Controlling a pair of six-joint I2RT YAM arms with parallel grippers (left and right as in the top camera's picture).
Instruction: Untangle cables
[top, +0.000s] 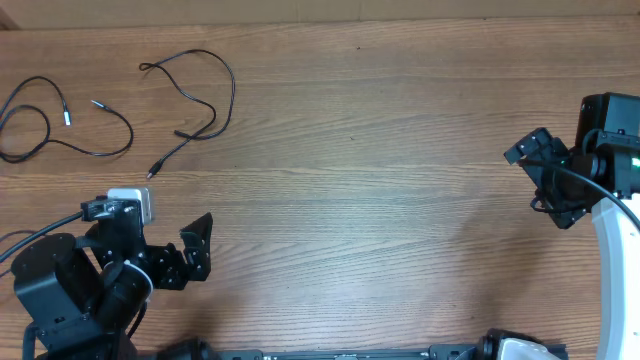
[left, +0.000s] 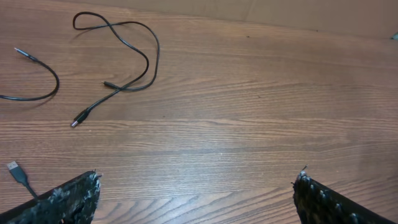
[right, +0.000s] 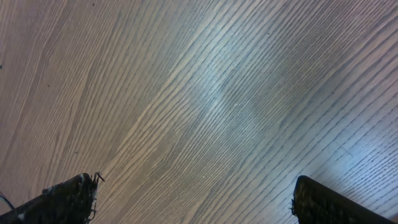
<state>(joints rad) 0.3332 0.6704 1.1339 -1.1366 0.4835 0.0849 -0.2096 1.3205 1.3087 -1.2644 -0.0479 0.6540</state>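
**Two cables lying apart, both grippers empty**

You're holding the left gripper (left: 196, 186) wide open, gripping nothing. Just beyond it the winding cable (top: 234, 95) is lying on the surface (top: 400, 200). Further out to its left side, the looped cable (top: 128, 130) is sitting apart, with no crossing showing. Well off to its right, the right gripper (right: 193, 186) is gaping over bare wood. You're looking nearly finished, though the loose plug (left: 12, 167) beside the left gripper may need checking.

Appearing as robotics lab: wood-grain table (top: 380, 200) carrying left arm (top: 80, 285) at near-left corner, right arm (top: 605, 170) at right edge, cables (top: 233, 88) lying far-left.
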